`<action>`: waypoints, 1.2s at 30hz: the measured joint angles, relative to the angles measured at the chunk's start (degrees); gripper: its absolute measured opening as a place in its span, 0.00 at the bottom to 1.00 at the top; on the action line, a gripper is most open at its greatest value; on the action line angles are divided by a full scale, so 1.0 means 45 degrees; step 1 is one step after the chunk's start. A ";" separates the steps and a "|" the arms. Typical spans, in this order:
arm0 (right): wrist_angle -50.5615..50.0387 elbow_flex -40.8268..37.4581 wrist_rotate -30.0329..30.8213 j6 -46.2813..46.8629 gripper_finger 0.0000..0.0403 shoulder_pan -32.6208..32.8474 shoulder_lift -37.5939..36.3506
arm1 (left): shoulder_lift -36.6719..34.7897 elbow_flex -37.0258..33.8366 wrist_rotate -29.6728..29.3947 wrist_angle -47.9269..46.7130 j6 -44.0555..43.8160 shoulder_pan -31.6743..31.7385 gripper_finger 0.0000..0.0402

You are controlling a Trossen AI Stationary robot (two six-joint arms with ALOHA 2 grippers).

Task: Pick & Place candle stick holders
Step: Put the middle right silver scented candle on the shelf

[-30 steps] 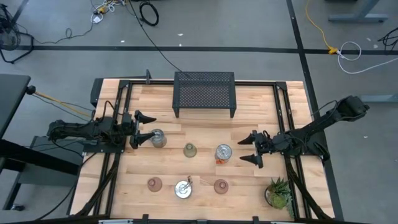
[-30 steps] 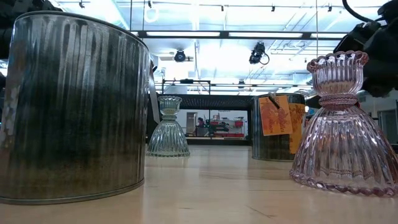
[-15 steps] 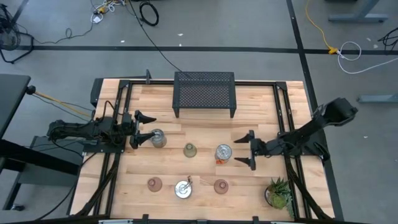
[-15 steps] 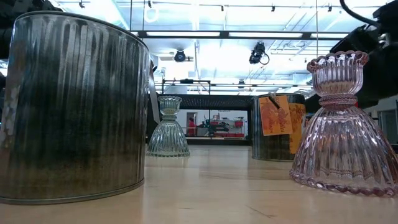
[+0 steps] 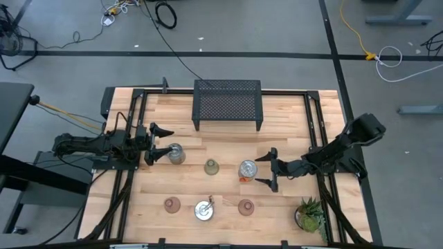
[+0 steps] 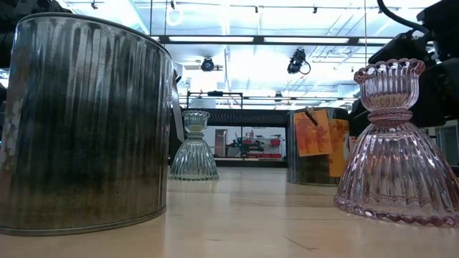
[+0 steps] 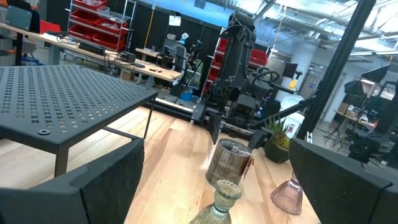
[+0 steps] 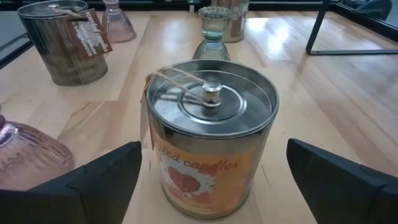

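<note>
At the table's middle, right side: your right gripper (image 5: 267,169) sits with fingers spread wide either side of the silver-lidded tin with the orange label (image 5: 248,169), holding nothing yet.
Grasp advice: drive straight on until both fingers flank the tin's body below the lid rim — then close evenly, so the tin does not skid or tip.
Label tag: an orange tag (image 8: 97,40) hangs off this tin; keep the pads on metal, not on paper.
Left gripper (image 5: 154,143): parted beside the silver tin (image 5: 175,153), empty — waiting.
Neighbours: the olive-green ribbed glass cup (image 5: 211,166) stands near; a pinkish glass cup (image 5: 246,206) lies nearer you.
Open room: bare wood before the black mesh rack (image 5: 228,103); the spiky potted plant (image 5: 311,214) crowds the right corner.
</note>
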 joint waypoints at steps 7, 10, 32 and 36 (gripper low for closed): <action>-0.0038 0.0000 -0.0005 -0.0062 0.99 0.0001 -0.0024 | 0.0000 0.0000 0.0000 0.0000 -0.0011 -0.0003 0.99; -0.0040 0.0000 -0.0022 -0.0151 0.99 0.0002 -0.0024 | 0.0000 0.0000 -0.0002 0.0000 -0.0007 -0.0002 0.99; -0.1006 0.0474 -0.0345 0.0541 0.99 -0.0546 0.0141 | 0.0000 0.0000 0.0000 0.0000 -0.0011 -0.0003 0.99; -0.1450 0.1158 -0.0935 0.0417 0.99 -0.0725 0.0832 | 0.0000 0.0003 0.0000 0.0000 -0.0004 -0.0003 0.99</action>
